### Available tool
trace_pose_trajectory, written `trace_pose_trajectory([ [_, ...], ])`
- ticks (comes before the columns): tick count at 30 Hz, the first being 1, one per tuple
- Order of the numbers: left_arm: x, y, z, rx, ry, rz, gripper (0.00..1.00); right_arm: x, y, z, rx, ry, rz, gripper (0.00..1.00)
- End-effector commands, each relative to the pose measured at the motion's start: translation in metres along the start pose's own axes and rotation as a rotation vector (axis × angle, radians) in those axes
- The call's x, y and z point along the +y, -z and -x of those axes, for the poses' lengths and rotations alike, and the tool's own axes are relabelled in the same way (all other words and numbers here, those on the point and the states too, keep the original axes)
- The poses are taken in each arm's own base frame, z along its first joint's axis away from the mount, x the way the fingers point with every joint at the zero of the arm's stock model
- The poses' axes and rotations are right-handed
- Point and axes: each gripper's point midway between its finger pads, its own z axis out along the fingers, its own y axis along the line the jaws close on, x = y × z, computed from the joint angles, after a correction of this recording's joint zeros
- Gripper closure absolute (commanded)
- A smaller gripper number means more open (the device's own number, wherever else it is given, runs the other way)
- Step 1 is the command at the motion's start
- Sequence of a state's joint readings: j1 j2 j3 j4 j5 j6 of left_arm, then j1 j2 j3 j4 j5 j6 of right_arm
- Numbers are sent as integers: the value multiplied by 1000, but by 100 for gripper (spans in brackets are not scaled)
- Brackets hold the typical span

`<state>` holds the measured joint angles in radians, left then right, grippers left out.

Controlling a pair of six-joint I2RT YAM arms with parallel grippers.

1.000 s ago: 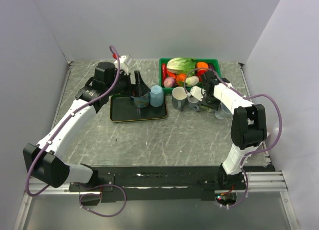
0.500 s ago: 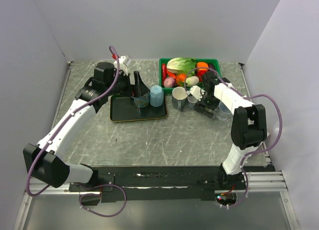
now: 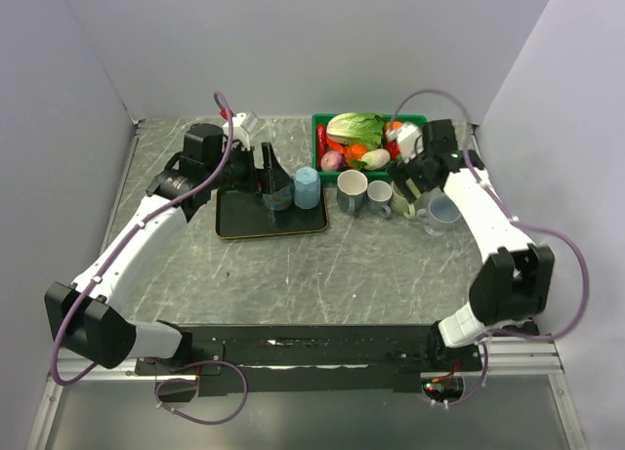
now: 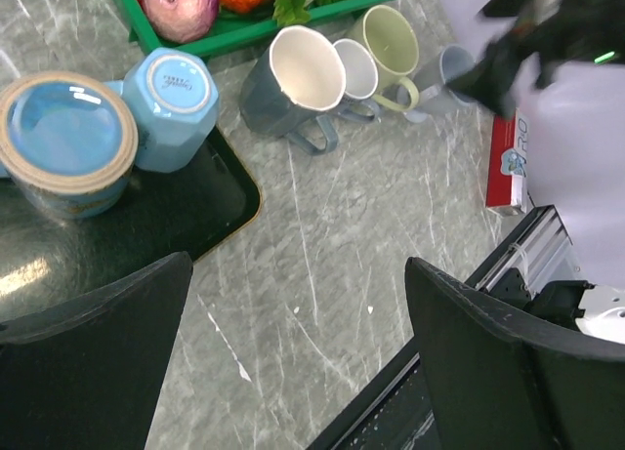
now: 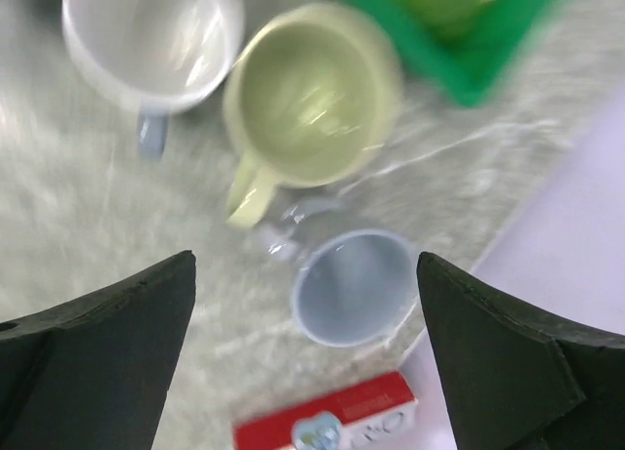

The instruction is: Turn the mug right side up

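Observation:
Several mugs stand mouth up in a row on the table: a large grey mug (image 3: 352,189) (image 4: 293,79), a small white-lined mug (image 3: 379,195) (image 5: 151,40), a yellow-green mug (image 3: 401,205) (image 5: 308,94) and a pale blue mug (image 3: 441,214) (image 5: 356,286). A light blue mug (image 3: 307,187) (image 4: 176,94) stands base up at the right edge of the black tray (image 3: 244,221). My right gripper (image 3: 416,177) (image 5: 308,372) hangs open above the mugs, holding nothing. Over the tray, my left gripper (image 3: 272,182) (image 4: 298,352) is open and holds nothing.
A second blue cup with a tan ring (image 4: 63,138) stands on the tray beside the inverted mug. A green crate (image 3: 322,128) of vegetables sits behind the mugs. A red and white box (image 5: 327,421) lies near the right wall.
My right gripper opened and rose above the mugs. The left arm has not moved.

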<state>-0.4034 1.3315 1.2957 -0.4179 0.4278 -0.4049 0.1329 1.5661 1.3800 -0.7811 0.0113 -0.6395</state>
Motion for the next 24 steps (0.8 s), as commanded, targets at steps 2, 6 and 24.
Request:
trace_pose_trajectory([
  [2, 6, 14, 2, -35, -3, 34, 4, -60, 74, 58, -349, -650, -288, 0],
  [6, 18, 17, 7, -64, 20, 82, 4, -70, 81, 31, -244, -967, -395, 0],
  [24, 52, 24, 20, -129, 110, 221, 4, -7, 20, -100, 147, -1679, -489, 33],
])
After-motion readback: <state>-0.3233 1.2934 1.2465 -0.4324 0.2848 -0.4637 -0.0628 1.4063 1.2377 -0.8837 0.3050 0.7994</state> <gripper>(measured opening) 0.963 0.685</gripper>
